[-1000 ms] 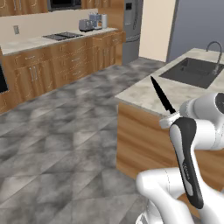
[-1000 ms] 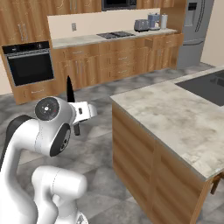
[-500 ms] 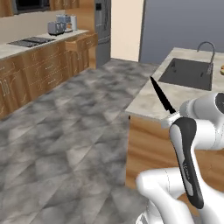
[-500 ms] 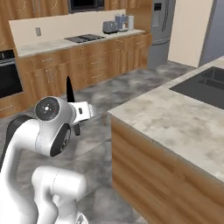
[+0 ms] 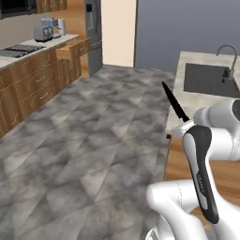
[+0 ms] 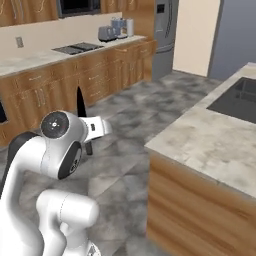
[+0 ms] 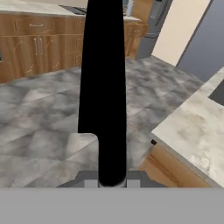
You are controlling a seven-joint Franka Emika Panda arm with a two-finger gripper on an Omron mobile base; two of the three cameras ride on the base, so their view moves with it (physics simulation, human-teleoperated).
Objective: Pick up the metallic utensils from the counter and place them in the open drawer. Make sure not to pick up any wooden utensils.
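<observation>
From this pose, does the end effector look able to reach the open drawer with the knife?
Probably not yet. The end effector grips the knife beside the island counter, while the open drawer lies far across the floor.

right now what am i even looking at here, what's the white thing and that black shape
The white thing is a robot arm on a driving base, in a rendered kitchen. Two pictures come from cameras on the base, behind the arm to its left and right. The third comes from a camera on the hand, looking along the gripper.

The black shape is a knife, one of the metallic utensils; the gripper is shut on its handle, blade pointing up and away. In the left base view it shows as a slim dark blade.

Beside the arm is the beige marble counter with a dark sink and tap. Across the floor is another counter with a stovetop and toaster.
</observation>
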